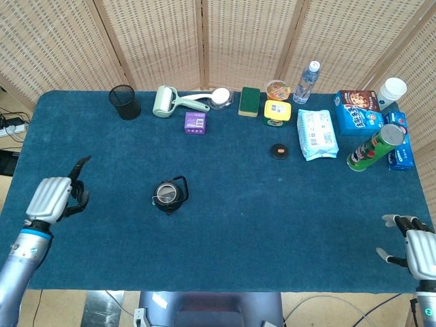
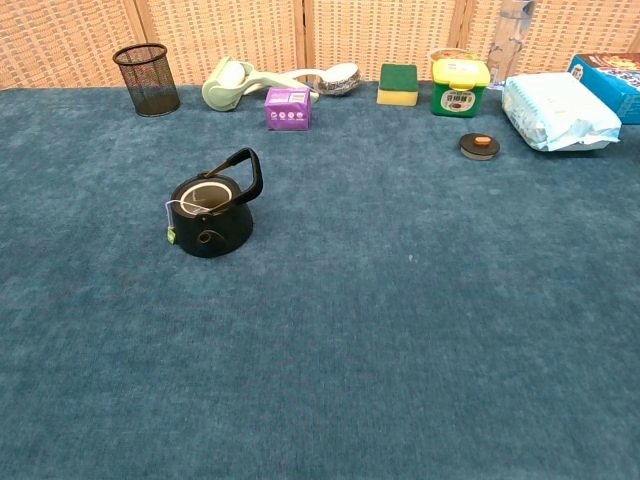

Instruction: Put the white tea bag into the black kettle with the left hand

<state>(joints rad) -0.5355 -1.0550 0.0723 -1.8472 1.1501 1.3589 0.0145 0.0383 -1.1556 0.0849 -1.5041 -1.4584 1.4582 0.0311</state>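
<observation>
Fingers (image 1: 80, 165) of the left hand (image 1: 56, 198) partly curled and holding nothing, at the left edge of the table (image 1: 272, 225), well apart from the kettle (image 1: 169, 194), tea bag string and tag (image 2: 170, 222) draped over its rim, right hand (image 1: 417, 244) spread open at the near right corner.

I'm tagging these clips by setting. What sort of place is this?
Probably a staged robot test area, not a real kitchen: a table under blue cloth, woven screens behind it, and assorted groceries like the chip can lined up well behind a kettle.
</observation>
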